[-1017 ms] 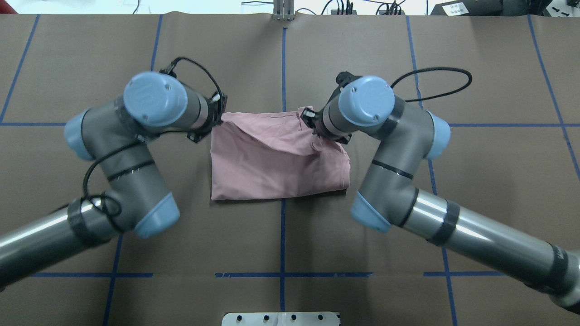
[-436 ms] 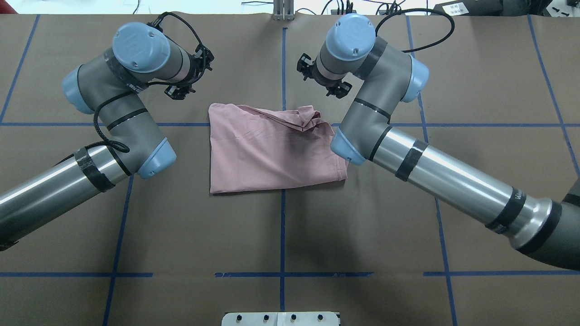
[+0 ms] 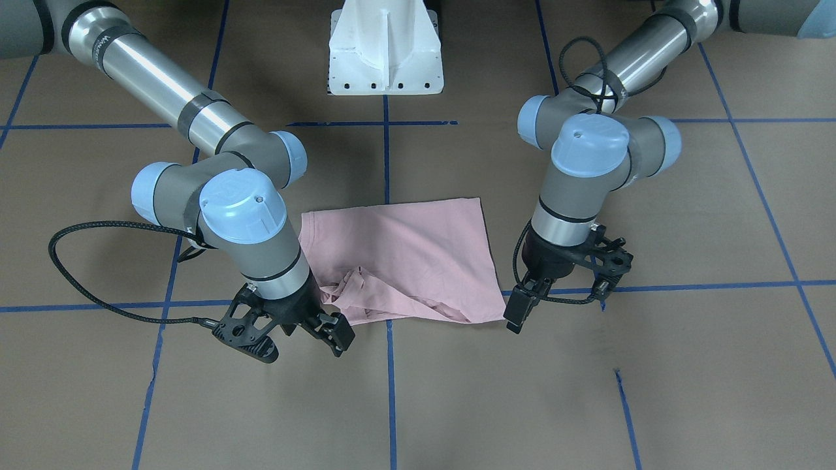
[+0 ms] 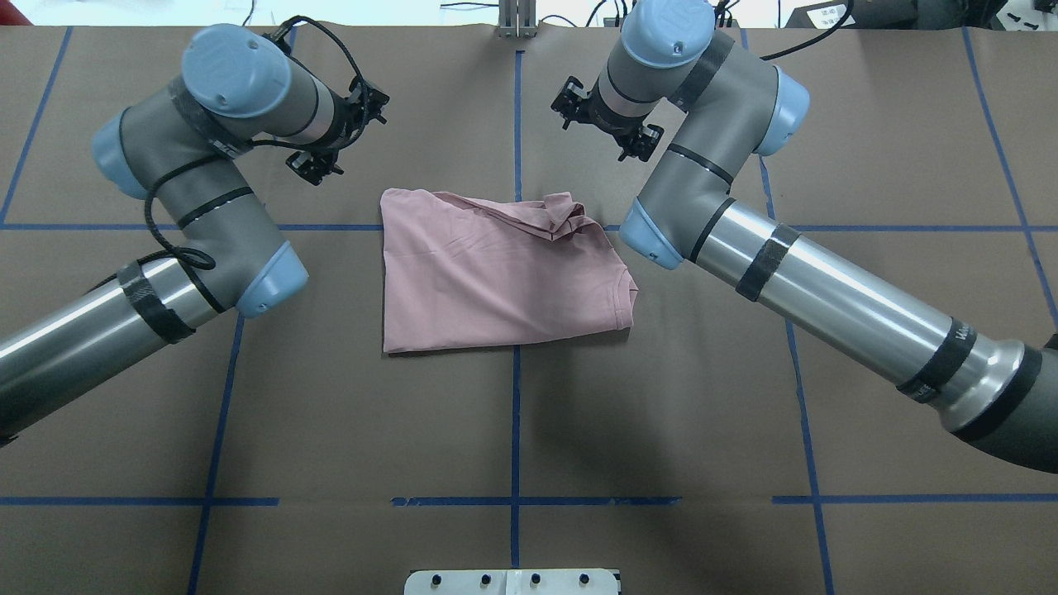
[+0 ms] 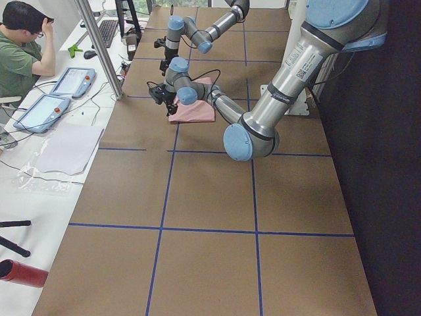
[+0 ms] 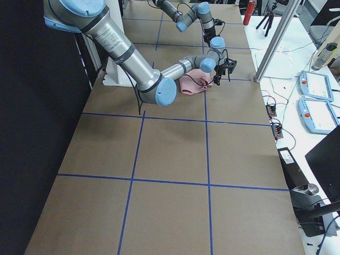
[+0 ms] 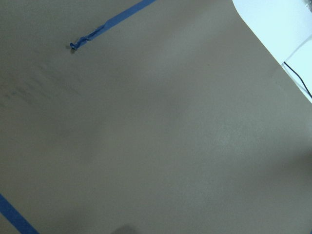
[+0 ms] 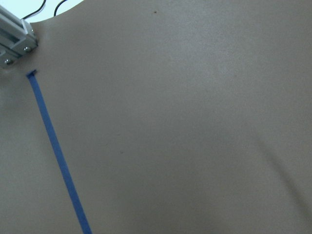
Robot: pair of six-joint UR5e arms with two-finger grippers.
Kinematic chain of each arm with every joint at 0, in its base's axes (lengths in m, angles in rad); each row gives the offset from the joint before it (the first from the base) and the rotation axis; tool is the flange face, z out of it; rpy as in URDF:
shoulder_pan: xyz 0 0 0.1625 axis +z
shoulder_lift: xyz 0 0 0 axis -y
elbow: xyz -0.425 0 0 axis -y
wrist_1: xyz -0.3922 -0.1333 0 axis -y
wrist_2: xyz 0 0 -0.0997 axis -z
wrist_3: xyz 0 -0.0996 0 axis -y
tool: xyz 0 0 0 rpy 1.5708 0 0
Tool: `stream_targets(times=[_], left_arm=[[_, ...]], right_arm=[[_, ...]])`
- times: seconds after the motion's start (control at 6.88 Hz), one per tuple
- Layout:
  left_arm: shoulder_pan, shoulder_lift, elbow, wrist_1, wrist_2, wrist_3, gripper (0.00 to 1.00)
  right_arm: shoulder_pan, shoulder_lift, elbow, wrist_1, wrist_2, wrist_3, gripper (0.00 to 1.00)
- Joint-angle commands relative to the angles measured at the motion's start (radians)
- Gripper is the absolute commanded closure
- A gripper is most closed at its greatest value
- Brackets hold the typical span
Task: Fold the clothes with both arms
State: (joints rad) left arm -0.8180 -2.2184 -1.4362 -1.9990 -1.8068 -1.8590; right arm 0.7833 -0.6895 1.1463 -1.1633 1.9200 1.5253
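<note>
The brown surface (image 4: pixel 512 430) stretches under the left arm (image 4: pixel 207 223) and right arm (image 4: pixel 793 264), which both bend in over its far half. Between them the pale pink T-shirt (image 4: pixel 488 281) lies folded across the centre tape line (image 4: pixel 515 430), rumpled along its far edge. The left tool (image 3: pixel 517 318) and right tool (image 3: pixel 338 338) hang beyond that edge, clear of the cloth; their fingers are wide apart.

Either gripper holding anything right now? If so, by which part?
Nothing held. Left gripper and right gripper hang clear of the T-shirt, past its far edge.
</note>
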Motion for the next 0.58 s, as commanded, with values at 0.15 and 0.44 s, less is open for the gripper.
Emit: stream_targets(times=[0.15,0.44], left_arm=[[-0.091,0.077,-0.098,0.057,-0.069,0.193,0.00],[-0.165,0.126,-0.104,0.055,-0.121,0.329,0.00]], right_arm=[[-0.078,0.007,0.125,-0.150,0.004,-0.057,0.00],[-0.087,0.004,0.151,-0.238,0.001,-0.196,0.00]])
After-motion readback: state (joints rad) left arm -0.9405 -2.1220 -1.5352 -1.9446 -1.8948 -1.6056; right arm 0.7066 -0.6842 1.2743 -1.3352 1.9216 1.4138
